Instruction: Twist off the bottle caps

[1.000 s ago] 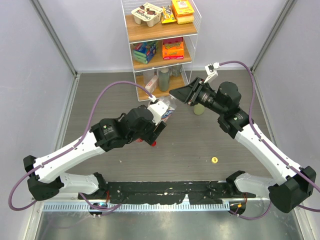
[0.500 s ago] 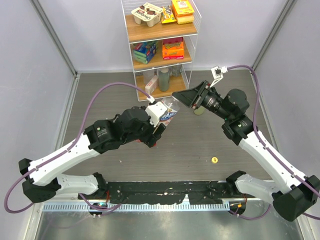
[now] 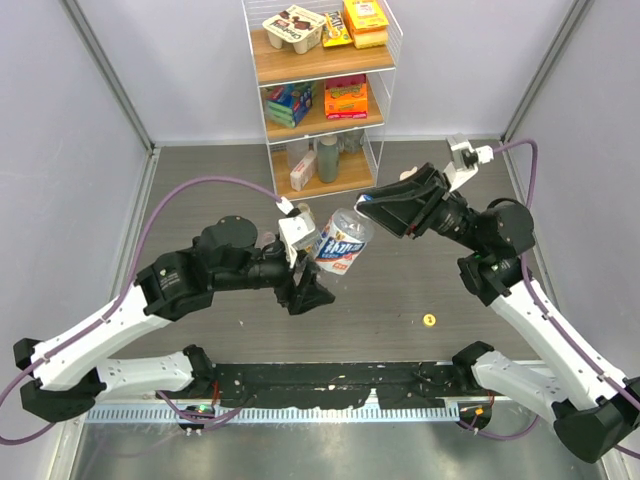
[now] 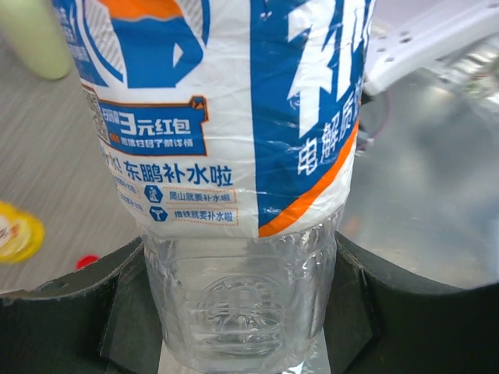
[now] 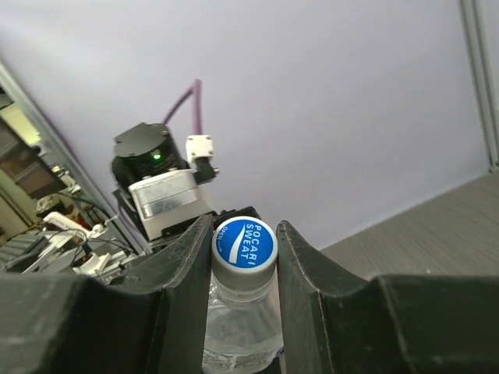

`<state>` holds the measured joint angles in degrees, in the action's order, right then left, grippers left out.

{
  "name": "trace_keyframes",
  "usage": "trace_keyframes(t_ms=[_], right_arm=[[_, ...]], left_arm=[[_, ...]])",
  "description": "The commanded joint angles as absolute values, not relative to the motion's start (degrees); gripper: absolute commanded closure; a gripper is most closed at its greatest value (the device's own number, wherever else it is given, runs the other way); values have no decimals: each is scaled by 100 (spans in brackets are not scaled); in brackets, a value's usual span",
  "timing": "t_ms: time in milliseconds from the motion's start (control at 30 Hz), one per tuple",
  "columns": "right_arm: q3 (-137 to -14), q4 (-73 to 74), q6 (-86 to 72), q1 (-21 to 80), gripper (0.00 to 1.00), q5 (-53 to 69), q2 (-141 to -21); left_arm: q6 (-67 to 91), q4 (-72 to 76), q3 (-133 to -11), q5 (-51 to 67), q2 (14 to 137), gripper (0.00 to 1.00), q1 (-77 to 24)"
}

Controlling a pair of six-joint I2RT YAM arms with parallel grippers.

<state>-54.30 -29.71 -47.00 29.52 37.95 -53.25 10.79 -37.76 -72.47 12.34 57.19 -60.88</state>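
My left gripper is shut on the base of a clear bottle with a blue-white label and holds it tilted above the table; the bottle fills the left wrist view. My right gripper is shut on its cap, white-sided with a blue printed top, one finger pressed to each side. A yellow cap lies on the table at the right front. A red cap lies on the table below the bottle. Other bottles are in view.
A white wire rack with snack boxes and bottles stands at the back centre. A pale green bottle shows in the left wrist view. Grey walls close in both sides. A black rail runs along the near edge.
My left arm has raised the bottle and swung it right and nearer. My right gripper has drawn back to the right and now grips the cap.
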Motion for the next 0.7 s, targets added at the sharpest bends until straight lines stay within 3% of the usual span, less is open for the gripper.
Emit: trace_keyframes(t_ms=[0,400,667], right_arm=[[-5309,-4199,-5009,2971,98,4236,-5177],[-5142,-5597,-5598,2971,98,4842,-5001],[-5133,-6152,-5827,2971,99,4966,-5001]], left_arm=[[1116,-2788,-7119,3118,5590,100,-6143],[1687,-1697,-6943,5167,5625,100,-6143],[1819,-1521,-6847,5510,5590,100,-6144]])
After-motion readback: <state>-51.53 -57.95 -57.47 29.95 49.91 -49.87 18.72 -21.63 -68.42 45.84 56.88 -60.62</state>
